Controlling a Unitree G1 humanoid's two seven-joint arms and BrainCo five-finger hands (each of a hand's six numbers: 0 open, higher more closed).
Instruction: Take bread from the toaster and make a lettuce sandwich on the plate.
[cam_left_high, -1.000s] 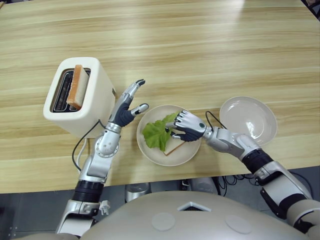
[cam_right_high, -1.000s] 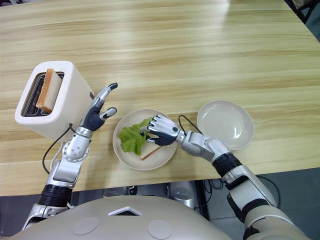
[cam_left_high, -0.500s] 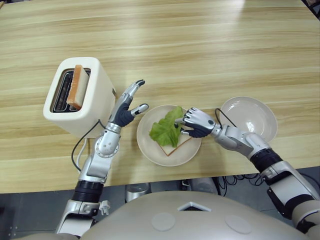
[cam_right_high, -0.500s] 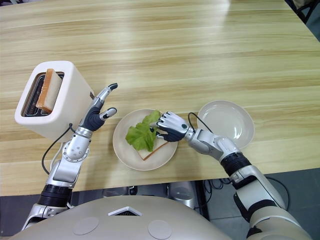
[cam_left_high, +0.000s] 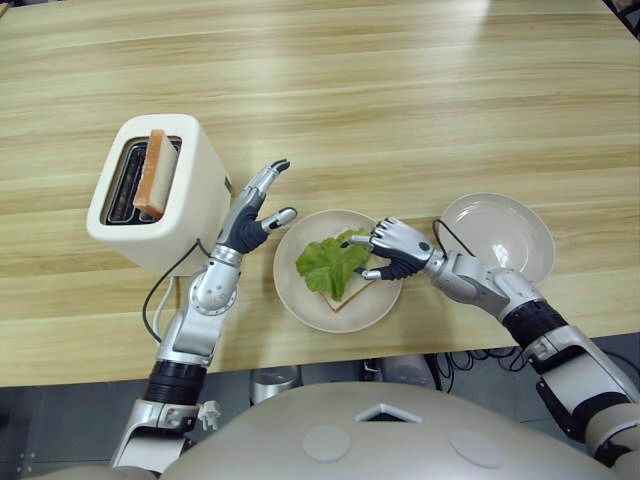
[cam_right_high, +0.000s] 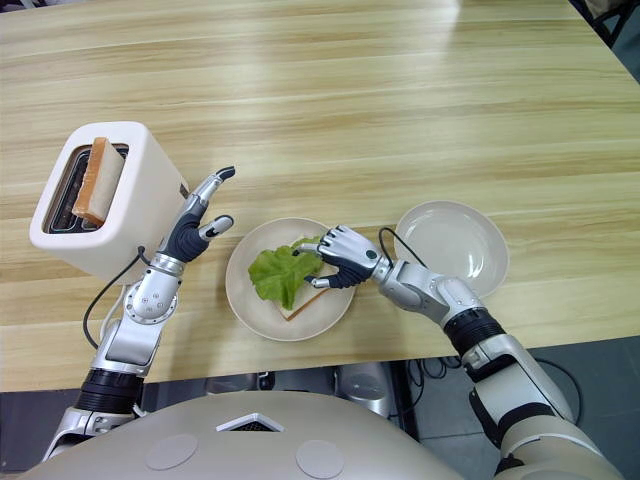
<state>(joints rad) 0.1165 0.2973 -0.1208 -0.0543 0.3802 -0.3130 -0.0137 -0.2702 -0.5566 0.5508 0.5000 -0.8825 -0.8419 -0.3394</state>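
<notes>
My right hand (cam_left_high: 400, 250) sits nearly closed and empty at lower centre, fingertips (cam_left_high: 350, 241) brushing the crinkly green lettuce leaf (cam_left_high: 328, 264) lying on the pale square bread slice (cam_left_high: 350, 296) on the round cream plate (cam_left_high: 290, 290). My left hand (cam_left_high: 250, 220), spread and empty, hovers just left of it. If the leaf clings, pulling away could drag it off; the right eye view bares the gap above my thumb more plainly.

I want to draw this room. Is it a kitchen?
Probably a practice setup made like a kitchen, not a real one: a toaster holding a slice of bread and a plate with lettuce, on a plain wooden table.
</notes>
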